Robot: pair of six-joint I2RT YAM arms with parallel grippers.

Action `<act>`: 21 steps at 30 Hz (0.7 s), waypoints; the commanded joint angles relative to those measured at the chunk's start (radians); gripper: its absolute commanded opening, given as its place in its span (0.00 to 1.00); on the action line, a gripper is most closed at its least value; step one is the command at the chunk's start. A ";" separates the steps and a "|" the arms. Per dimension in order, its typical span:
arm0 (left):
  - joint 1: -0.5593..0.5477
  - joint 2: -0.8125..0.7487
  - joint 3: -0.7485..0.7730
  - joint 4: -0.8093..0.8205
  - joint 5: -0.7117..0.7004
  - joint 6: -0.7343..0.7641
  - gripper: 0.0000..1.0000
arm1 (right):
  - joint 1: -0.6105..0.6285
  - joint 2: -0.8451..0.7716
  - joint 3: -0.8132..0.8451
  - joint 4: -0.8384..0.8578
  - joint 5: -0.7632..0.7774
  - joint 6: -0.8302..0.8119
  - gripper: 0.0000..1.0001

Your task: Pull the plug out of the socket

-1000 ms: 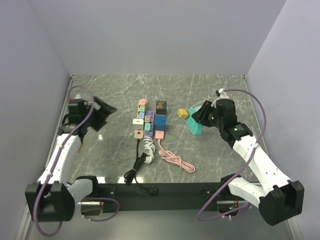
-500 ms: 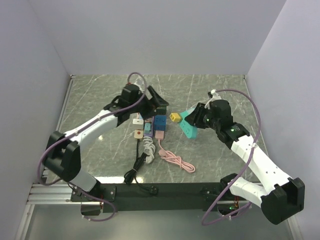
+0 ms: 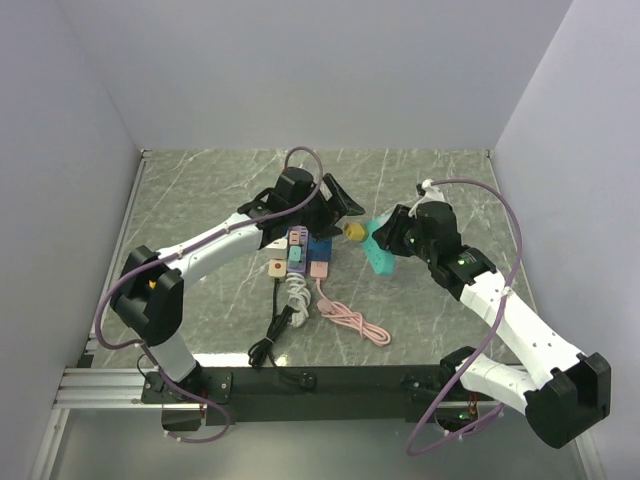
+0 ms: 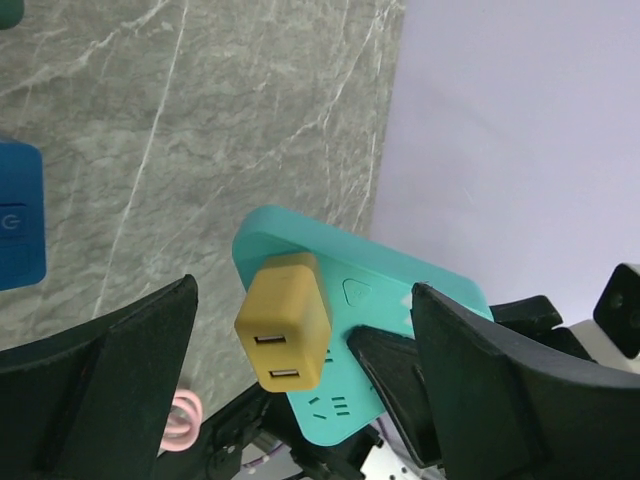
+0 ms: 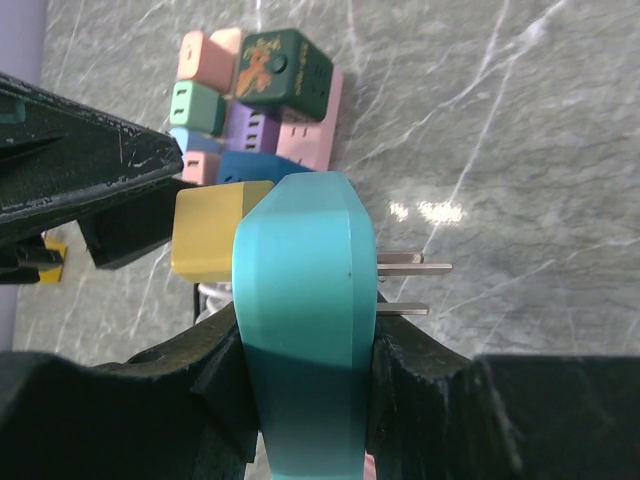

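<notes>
The right gripper (image 5: 305, 372) clamps the teal socket (image 5: 300, 260) and holds it raised, and the yellow plug (image 4: 285, 320), seated in the socket's face, sits between the wide-open jaws of the left gripper (image 4: 300, 300), which should next close on the plug and pull straight out.

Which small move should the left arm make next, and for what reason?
Probably close the left pincer on the yellow plug: its open fingers flank the plug, which sits in the teal socket gripped by the right pincer.
</notes>
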 commanded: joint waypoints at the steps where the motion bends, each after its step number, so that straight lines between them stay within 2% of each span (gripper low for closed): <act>1: -0.010 0.016 0.044 0.009 0.005 -0.034 0.91 | 0.015 -0.007 0.049 0.094 0.077 0.010 0.00; 6: -0.028 0.055 0.070 0.015 0.024 -0.045 0.83 | 0.023 -0.001 0.035 0.137 0.086 0.015 0.00; 11: -0.035 0.080 0.078 0.032 0.027 -0.065 0.81 | 0.038 0.013 0.040 0.154 0.083 0.009 0.00; 14: -0.036 0.089 0.086 0.050 0.033 -0.071 0.67 | 0.046 0.016 0.037 0.154 0.097 0.009 0.00; 15: -0.036 0.091 0.089 0.053 0.039 -0.072 0.60 | 0.047 0.019 0.037 0.157 0.100 0.009 0.00; 20: -0.038 0.103 0.101 0.063 0.053 -0.072 0.41 | 0.055 0.036 0.038 0.163 0.083 -0.004 0.00; 21: -0.039 0.106 0.100 0.064 0.054 -0.072 0.34 | 0.055 0.041 0.035 0.167 0.085 -0.004 0.00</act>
